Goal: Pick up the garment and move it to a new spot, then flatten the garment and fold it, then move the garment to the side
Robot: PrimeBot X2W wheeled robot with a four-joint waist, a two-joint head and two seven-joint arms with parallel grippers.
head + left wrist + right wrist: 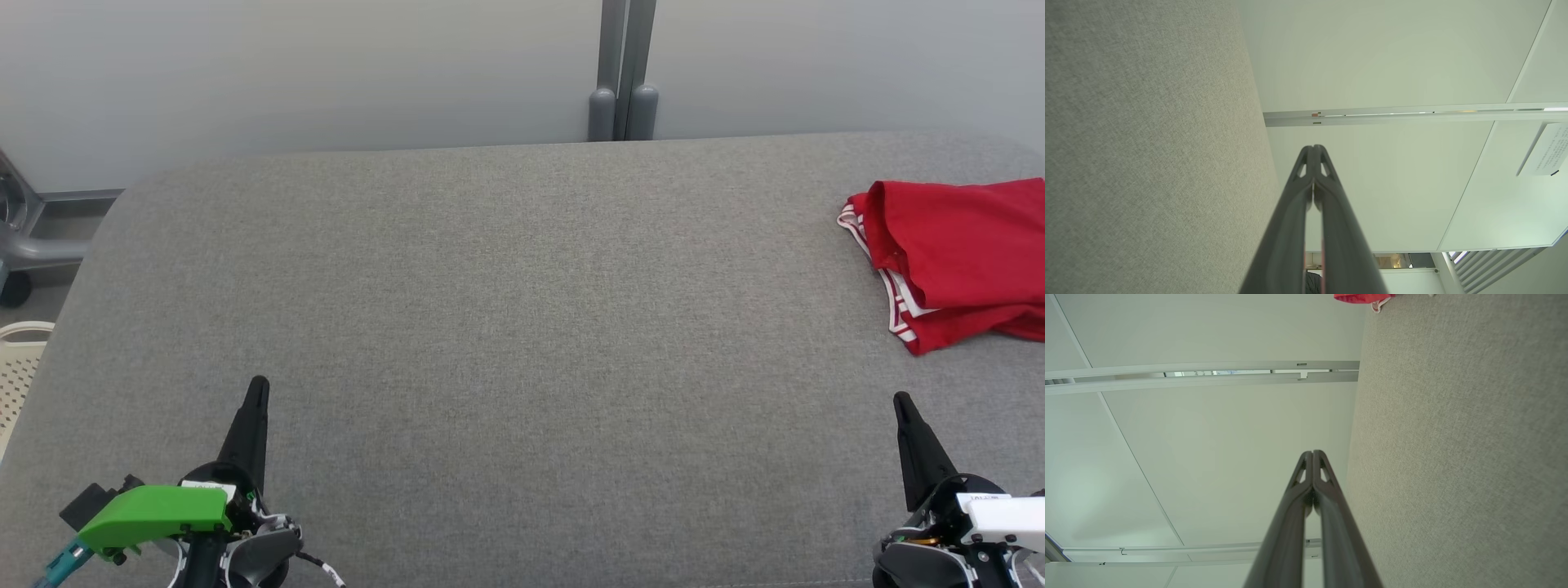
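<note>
I am watching the folded red fabric garment with white-striped trim (955, 253) lying at the far right of the grey fabric-covered desk (506, 327). The left gripper (259, 384) and right gripper (901, 398) are hovering at the near edge, well apart, jaws pressed together, holding nothing.

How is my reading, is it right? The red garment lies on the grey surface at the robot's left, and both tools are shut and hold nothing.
Not quite. The red garment lies at the robot's right, not its left, as the head view shows. The rest holds: it is on the grey surface, and the left tool and right tool are shut and hold nothing.
</note>
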